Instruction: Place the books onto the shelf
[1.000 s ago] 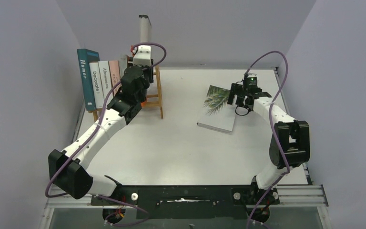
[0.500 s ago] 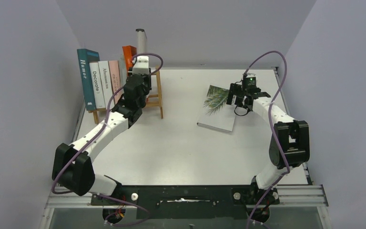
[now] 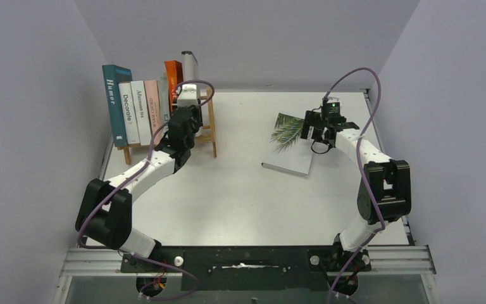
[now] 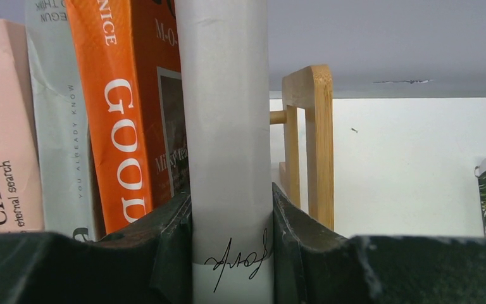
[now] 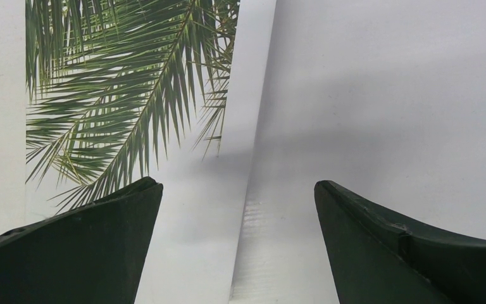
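My left gripper (image 4: 231, 248) is shut on a pale grey book (image 4: 228, 114), held upright by its spine. This book stands right of the orange "GOOD" book (image 4: 123, 126), just inside the shelf's right end post (image 4: 316, 139). In the top view a row of books, from teal "Humor" (image 3: 114, 104) to the orange one (image 3: 172, 73), stands on the wooden shelf (image 3: 212, 130). The grey book (image 3: 190, 66) rises above my left gripper (image 3: 188, 88). The palm-leaf book (image 3: 288, 149) lies flat on the table. My right gripper (image 3: 319, 133) hangs open over its right edge (image 5: 253, 164).
The white table (image 3: 240, 196) is walled in by grey panels on the left, back and right. The shelf stands at the back left, close to the left wall. A pink book (image 4: 0, 139) and a light grey-green one (image 4: 57, 126) sit left of the orange book.
My left arm has brought the grey book down beside the orange book, which now shows in the row. The right arm and the palm-leaf book have not moved.
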